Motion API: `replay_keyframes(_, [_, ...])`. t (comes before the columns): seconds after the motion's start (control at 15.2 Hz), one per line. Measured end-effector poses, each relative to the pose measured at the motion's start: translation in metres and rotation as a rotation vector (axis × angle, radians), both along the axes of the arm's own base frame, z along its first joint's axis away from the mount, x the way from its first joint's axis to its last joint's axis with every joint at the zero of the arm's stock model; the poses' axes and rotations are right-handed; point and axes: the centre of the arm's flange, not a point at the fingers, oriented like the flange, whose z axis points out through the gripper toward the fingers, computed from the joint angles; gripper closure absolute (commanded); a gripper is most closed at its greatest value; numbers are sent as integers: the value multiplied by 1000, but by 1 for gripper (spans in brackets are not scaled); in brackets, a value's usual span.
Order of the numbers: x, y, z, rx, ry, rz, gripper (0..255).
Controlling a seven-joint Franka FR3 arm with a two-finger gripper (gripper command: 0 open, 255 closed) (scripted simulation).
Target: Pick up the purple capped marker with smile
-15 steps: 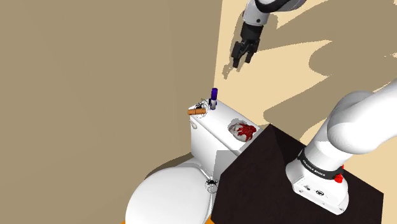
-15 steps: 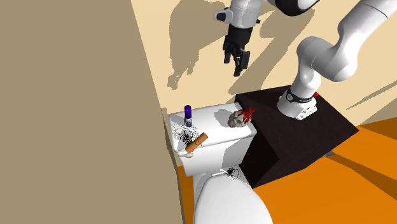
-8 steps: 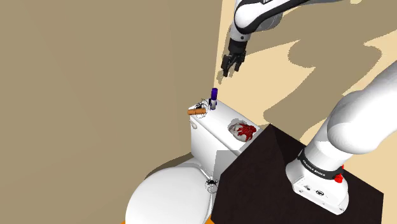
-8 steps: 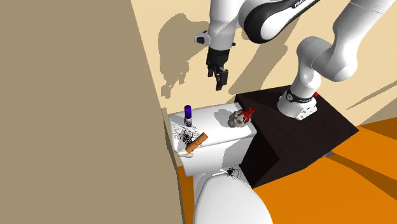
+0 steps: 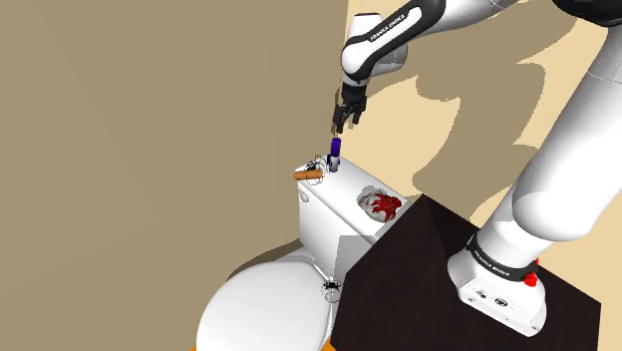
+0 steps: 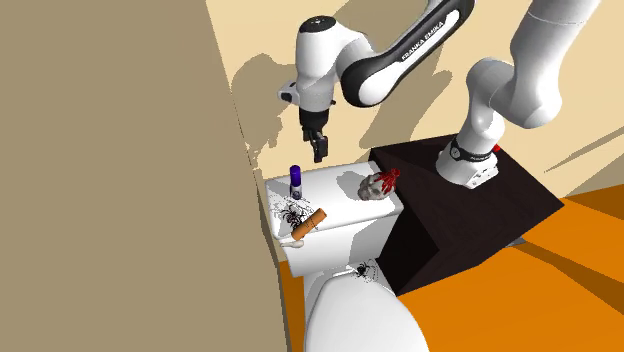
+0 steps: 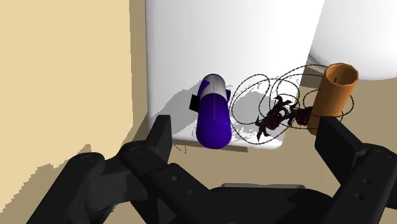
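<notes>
The marker (image 5: 335,153) stands upright on the toilet tank (image 5: 329,227), at the tank's back corner next to the beige wall (image 5: 449,150). It is deep purple with a pale band around it (its top end faces the hand's camera). The gripper (image 5: 340,122) hangs above that corner of the tank, pointing down, apart from the marker and touching nothing. In the wrist view its two black fingers (image 7: 159,137) are spread wide, and the marker (image 7: 213,111) shows in the gap between them, nearer one finger than the other.

Just beside the marker on the tank top lies a black tangle of thin wire (image 7: 277,108), and past it, at the tank's front corner, a brown tube (image 7: 331,92) touches the tangle. In the second exterior view the tube (image 6: 311,224) lies on its side at the tank's front edge, with the tangle (image 6: 288,211) between it and the marker (image 6: 296,179). A red and grey lump (image 6: 380,184) sits at the other end of the tank (image 6: 330,190), well apart from the marker and close to the dark stand (image 6: 470,215). The gripper (image 6: 320,150) shows there above the tank's back edge.
</notes>
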Motion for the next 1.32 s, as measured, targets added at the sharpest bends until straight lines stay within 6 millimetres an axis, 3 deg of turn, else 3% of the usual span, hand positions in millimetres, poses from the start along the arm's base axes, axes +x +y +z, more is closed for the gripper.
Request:
replay_keyframes(0.4, [45, -11, -58, -17, 12, 20, 0])
replay_keyframes(0.86, [46, -12, -94, -18, 13, 22, 0])
replay_keyframes(0.92, [47, -12, -97, -18, 13, 22, 255])
replay_keyframes(1.32, [48, -12, -98, -18, 11, 23, 255])
